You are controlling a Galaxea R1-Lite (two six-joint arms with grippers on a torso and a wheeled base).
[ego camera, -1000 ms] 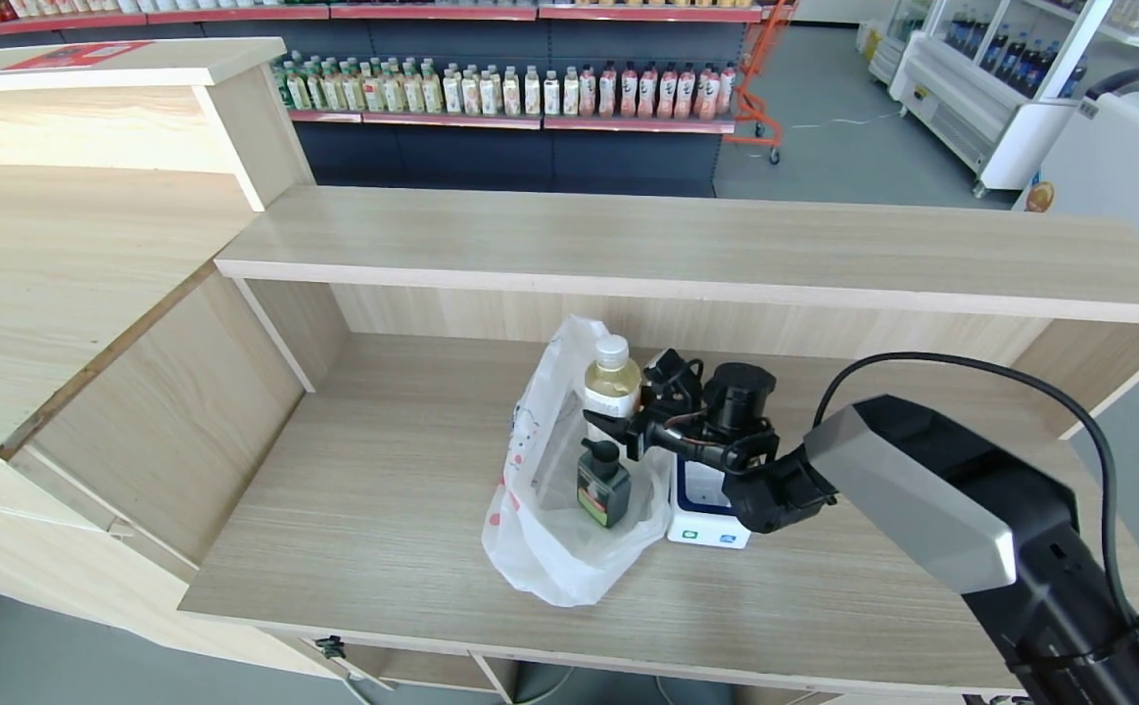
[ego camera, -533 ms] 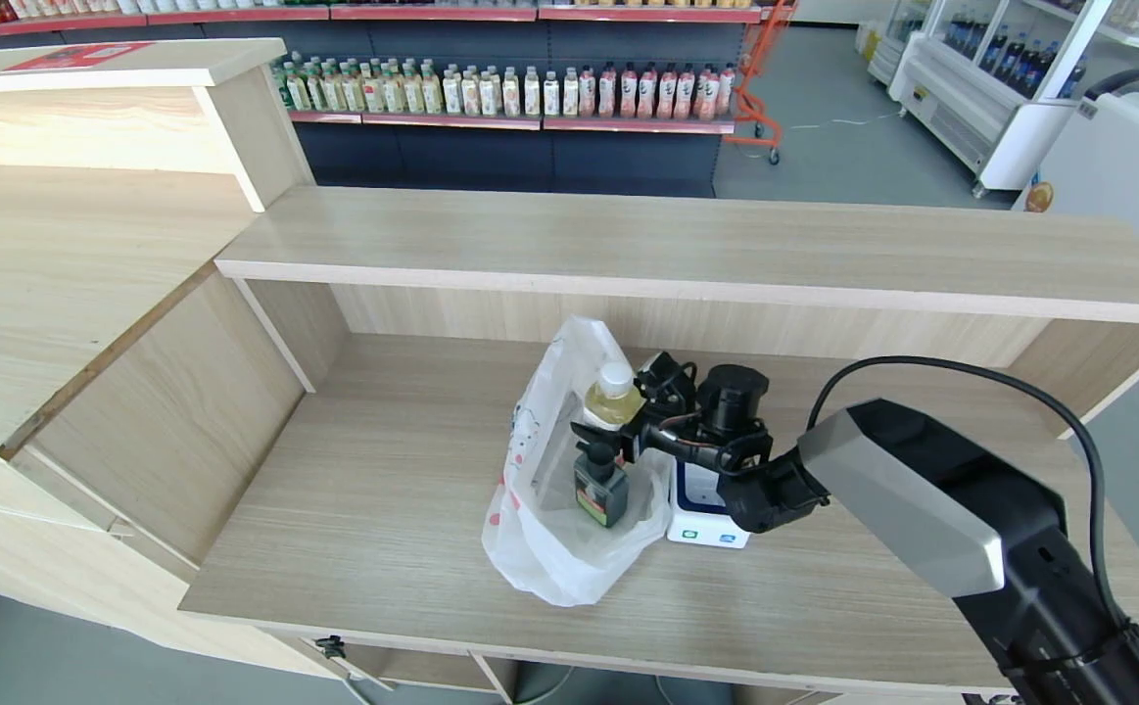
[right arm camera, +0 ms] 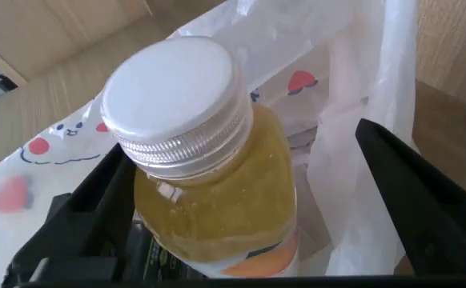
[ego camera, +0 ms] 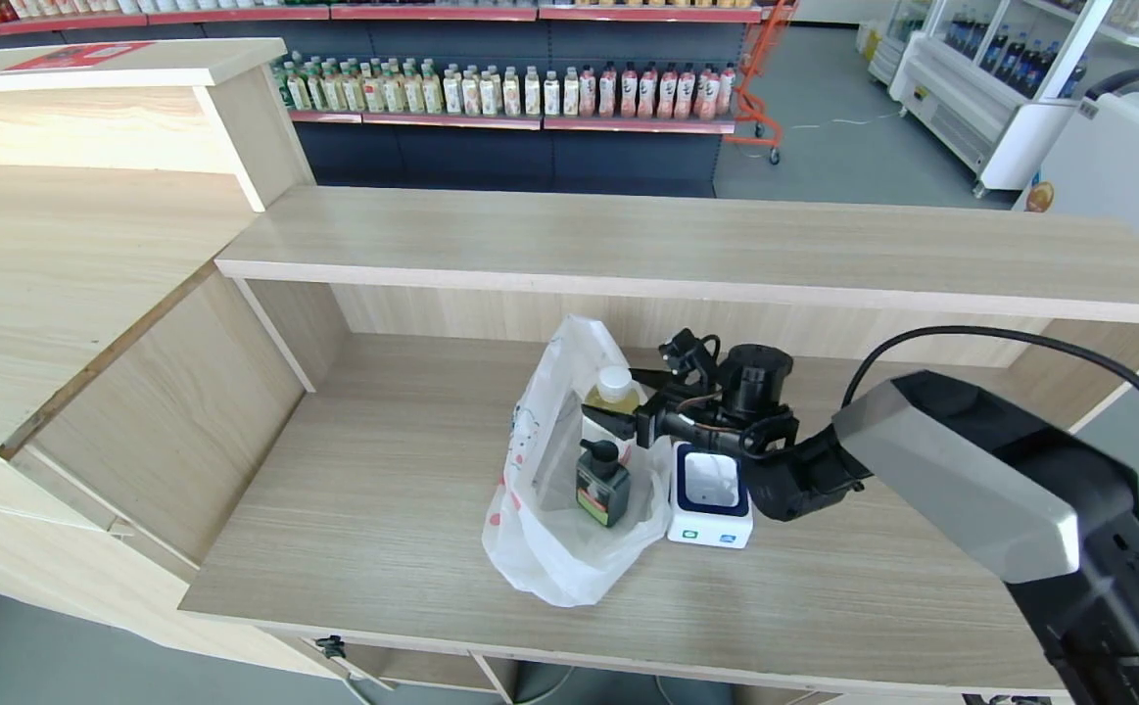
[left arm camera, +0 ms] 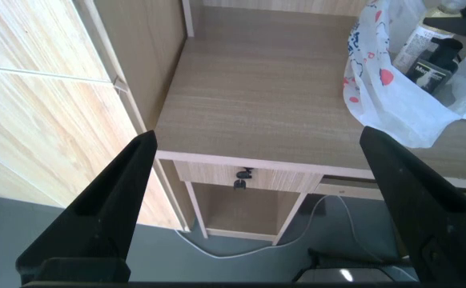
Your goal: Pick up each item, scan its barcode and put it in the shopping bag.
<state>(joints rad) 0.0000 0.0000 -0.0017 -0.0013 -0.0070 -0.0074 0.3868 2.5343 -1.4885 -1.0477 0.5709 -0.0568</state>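
Note:
A white plastic shopping bag (ego camera: 542, 534) stands open on the counter's lower shelf. Inside it a yellow drink bottle (ego camera: 613, 390) with a white cap stands upright beside a dark pump bottle (ego camera: 601, 487). My right gripper (ego camera: 618, 399) is open at the bag's mouth, its fingers either side of the drink bottle's neck and holding nothing. Up close, the right wrist view has that bottle (right arm camera: 209, 176) between the spread fingers (right arm camera: 425, 200) and the bag (right arm camera: 353, 96) around it. My left gripper (left arm camera: 257, 140) hangs open off the counter's front left. From there the bag (left arm camera: 385, 80) is far off.
A white and blue barcode scanner (ego camera: 709, 497) sits just right of the bag, under my right wrist. The raised upper counter (ego camera: 687, 245) runs behind and a wooden side wall (ego camera: 187, 421) closes the left. Bare shelf (ego camera: 363, 490) lies left of the bag.
The drink bottle went down into the bag. My right gripper let it go and rose a little, uncovering more of the scanner.

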